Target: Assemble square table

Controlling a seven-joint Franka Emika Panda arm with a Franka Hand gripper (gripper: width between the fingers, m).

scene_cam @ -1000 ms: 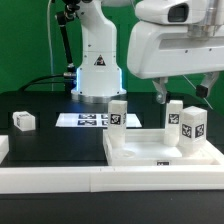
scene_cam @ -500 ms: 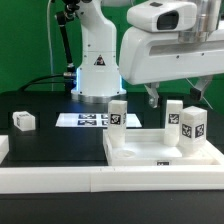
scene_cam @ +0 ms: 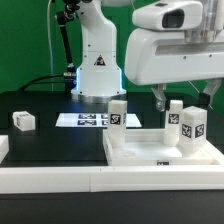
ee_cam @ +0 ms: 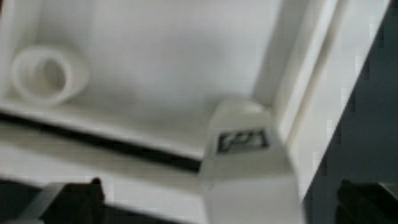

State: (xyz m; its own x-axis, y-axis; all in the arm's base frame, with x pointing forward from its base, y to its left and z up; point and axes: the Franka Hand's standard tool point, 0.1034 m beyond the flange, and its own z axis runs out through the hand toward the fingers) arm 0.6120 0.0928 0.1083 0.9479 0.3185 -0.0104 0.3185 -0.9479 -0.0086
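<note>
The square table's white slab (scene_cam: pixel 140 152) lies flat at the exterior view's right, with a tag on its front edge. Three white tagged legs stand on it: one at its back left corner (scene_cam: pixel 118 112), one at the back (scene_cam: pixel 174 115) and one to the right (scene_cam: pixel 192 127). Another leg (scene_cam: pixel 23 120) lies loose on the black table at the left. My gripper (scene_cam: pixel 182 96) hangs open just above the right leg. In the wrist view that leg (ee_cam: pixel 240 150) stands between my dark fingertips (ee_cam: pixel 71 200), beside the slab (ee_cam: pixel 160 50) and its round hole (ee_cam: pixel 50 75).
The marker board (scene_cam: pixel 88 120) lies flat in front of the robot's base (scene_cam: pixel 97 70). A long low white barrier rail (scene_cam: pixel 50 176) runs along the table's front edge, with a white block (scene_cam: pixel 3 147) at its far left.
The gripper swung a little to the exterior view's left, then back right, ending slightly lower. Its jaws stayed open. The legs and slab have not moved.
</note>
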